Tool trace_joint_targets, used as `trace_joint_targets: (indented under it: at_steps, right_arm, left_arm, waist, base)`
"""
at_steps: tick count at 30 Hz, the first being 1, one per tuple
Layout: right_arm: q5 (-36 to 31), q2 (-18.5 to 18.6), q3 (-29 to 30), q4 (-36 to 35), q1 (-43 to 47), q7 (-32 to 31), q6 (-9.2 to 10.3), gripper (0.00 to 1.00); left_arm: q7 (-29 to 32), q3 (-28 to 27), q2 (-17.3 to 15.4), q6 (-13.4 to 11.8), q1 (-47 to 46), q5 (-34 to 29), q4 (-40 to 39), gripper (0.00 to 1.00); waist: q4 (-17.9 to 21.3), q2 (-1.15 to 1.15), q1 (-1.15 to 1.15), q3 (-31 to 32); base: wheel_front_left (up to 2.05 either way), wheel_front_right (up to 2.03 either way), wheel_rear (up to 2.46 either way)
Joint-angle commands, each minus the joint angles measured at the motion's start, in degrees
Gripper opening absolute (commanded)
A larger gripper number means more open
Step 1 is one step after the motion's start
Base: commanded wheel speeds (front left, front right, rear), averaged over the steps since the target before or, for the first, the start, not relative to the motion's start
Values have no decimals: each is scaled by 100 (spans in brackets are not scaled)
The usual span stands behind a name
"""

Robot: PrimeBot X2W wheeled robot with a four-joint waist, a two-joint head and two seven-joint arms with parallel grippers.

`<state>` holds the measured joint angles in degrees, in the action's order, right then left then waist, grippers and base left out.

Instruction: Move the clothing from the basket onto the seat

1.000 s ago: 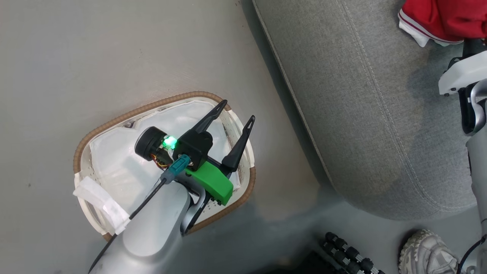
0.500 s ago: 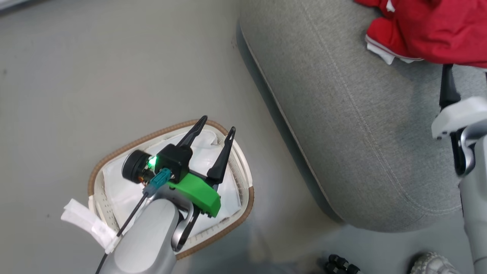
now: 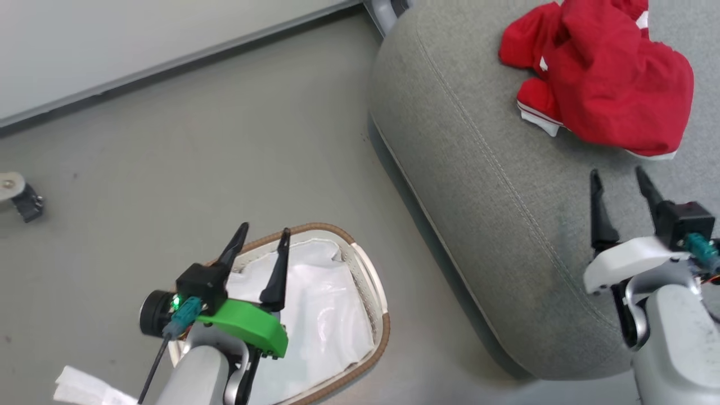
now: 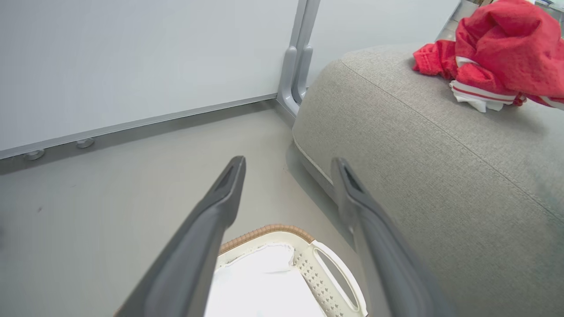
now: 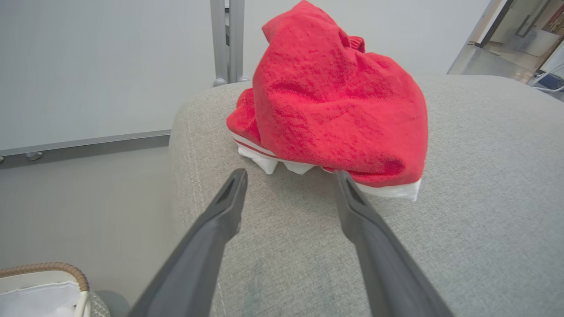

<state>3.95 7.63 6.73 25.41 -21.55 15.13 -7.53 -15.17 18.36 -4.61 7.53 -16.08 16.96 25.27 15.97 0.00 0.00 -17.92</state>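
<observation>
The clothing (image 3: 602, 84) lies as a crumpled red heap on top of the seat (image 3: 495, 225), toward the far end of the seat. Its white trim and a thin striped edge show at the side of the heap that faces the seat's long rounded edge. It lies free of both grippers.

The right gripper (image 3: 617, 172) hovers over the seat, just on the near side of the heap. Its two dark fingers point at the clothing and stand wide apart, with only grey seat fabric between them. In the head view a narrow strip of the seat shows between the fingertips and the hem. The pale right forearm rises over the near end of the seat, and a white cover (image 3: 624, 261) sits at its wrist.

The basket (image 3: 378, 292) stands on the floor (image 3: 197, 140) to the left of the seat, close to the seat's long edge but not touching it. Inside it the white liner (image 3: 320, 315) shows.

The left gripper (image 3: 265, 228) hangs above the basket's side that is farther from the seat. Its fingers are spread and hold nothing, and they point away from the robot, roughly along the seat's long edge. A green piece (image 3: 247, 334) sits at this wrist.

Beyond the far end of the seat stand a pale wall panel (image 3: 112, 45) and a grey post (image 4: 296, 66).
</observation>
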Motion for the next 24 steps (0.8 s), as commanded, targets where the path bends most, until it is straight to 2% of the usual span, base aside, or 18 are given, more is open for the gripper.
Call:
trace_joint_targets:
  at_steps: [1, 11, 16, 24]
  right_arm:
    - [51, -57, -81, -112, 136, 2, 8, 100]
    - [158, -406, -456, -670, 317, 2, 8, 100]
    - [113, -446, -614, -651, 343, 2, 8, 100]
    - [187, -457, -630, -534, 527, 2, 8, 100]
  left_arm:
    - [4, -171, 18, -16, 161, -90, -32, 100]
    - [4, -1257, 148, -77, 585, -424, -318, 100]
    - [3, -1616, 161, -109, 763, -571, -447, 100]
    - [3, -1958, 166, -163, 1054, -432, -517, 100]
  waist:
    - [-263, 0, 0, 264]
    - [-796, 0, 0, 585]
    - [-1075, 0, 0, 707]
    - [-1317, 0, 0, 885]
  base:
    - [0, 0, 0]
    - [0, 0, 0]
    - [0, 0, 0]
    - [0, 0, 0]
